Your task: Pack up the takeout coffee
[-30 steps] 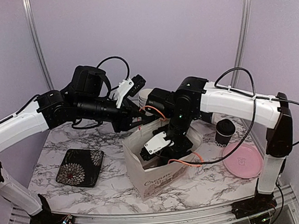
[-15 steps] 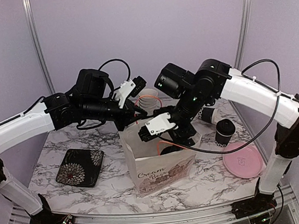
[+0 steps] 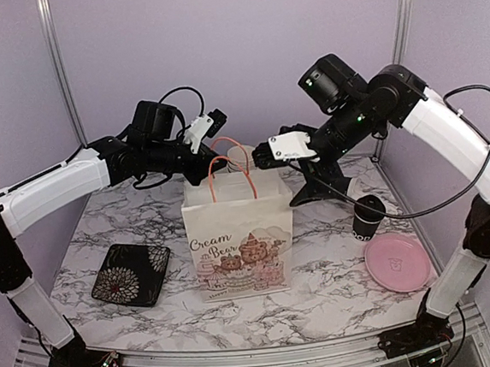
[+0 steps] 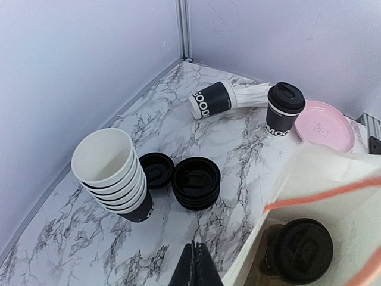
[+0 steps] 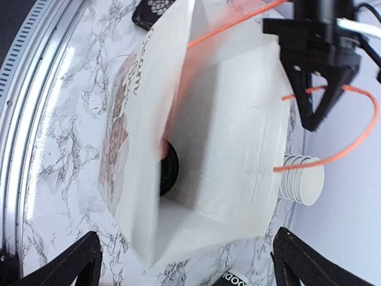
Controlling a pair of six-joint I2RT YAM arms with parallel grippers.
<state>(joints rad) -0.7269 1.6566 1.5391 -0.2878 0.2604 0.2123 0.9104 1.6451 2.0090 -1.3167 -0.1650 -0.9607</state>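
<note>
Top view looks down from behind; only the right wrist view peers closely into the bag [image 5: 226, 131].

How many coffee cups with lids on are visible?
2. One lidded cup stands beside the pink plate; a second cup sits inside the paper bag, only its lid showing. The bag may hide more.

Matt paper bag [image 3: 237, 236]; smooth marble-look table [image 3: 340, 287]; coffee lid [image 4: 299, 250] probably plastic

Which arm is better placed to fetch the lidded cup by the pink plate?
Right. The right claw is open, and the cup stands on its side of the bag; the left claw is shut.
</note>
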